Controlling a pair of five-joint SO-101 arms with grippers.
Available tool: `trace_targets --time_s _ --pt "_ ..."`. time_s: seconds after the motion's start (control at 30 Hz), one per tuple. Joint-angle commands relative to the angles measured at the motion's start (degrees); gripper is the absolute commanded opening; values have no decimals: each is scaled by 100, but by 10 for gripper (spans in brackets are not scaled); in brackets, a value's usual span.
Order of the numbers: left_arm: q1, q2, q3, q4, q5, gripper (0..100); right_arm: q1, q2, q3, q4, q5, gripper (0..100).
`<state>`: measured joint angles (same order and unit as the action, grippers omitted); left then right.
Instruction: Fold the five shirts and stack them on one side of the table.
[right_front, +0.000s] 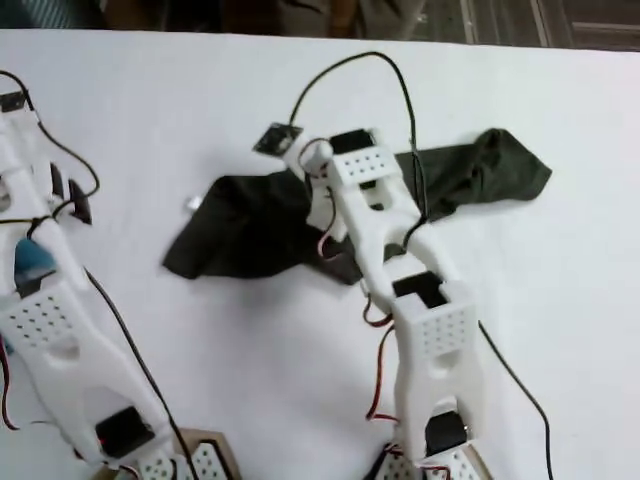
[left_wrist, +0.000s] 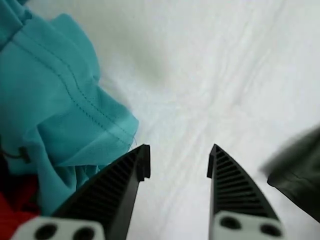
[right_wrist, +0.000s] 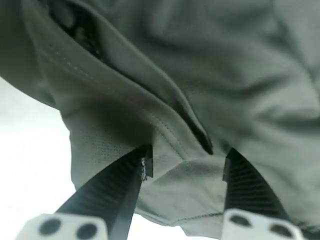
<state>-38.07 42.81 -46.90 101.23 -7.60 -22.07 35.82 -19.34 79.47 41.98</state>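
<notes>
One dark shirt (right_front: 250, 230), crumpled, lying unfolded

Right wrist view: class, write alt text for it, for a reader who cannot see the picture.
A crumpled dark shirt lies close under the right gripper. The gripper's two black ribbed fingers stand open, one on either side of a hemmed fold in the cloth. A patch of white table shows beside the shirt.

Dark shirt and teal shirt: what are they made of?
Dark shirt: soft matte knit, perhaps cotton jersey; it lies in limp folds with a stitched hem. Teal shirt: similar soft matte cloth, rows of stitching along its hem. Exact fibre cannot be told.
</notes>
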Motion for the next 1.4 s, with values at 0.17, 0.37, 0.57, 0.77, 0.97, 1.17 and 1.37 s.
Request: trace_targets --time_s 0.17,0.37,0.57,0.77,0.97,1.17,1.37 --pt "-53 -44 -31 70 -26 217 127 -40 105 -321 9 234" --pt "-44 -44 -31 70 -26 217 145 -31 132 -576 18 233" --pt "-44 -44 -31 70 -26 217 268 -31 132 -567 9 226" --pt "-35 -44 -31 70 -26 217 453 -92 105 -576 9 136" --pt "-35 -44 -31 70 -26 217 409 -92 97 -585 -9 128" --pt "-35 -44 -31 70 -26 217 312 -92 -18 -409 -18 139" --pt "-35 -44 -31 70 -26 217 189 -101 -132 -268 0 176"
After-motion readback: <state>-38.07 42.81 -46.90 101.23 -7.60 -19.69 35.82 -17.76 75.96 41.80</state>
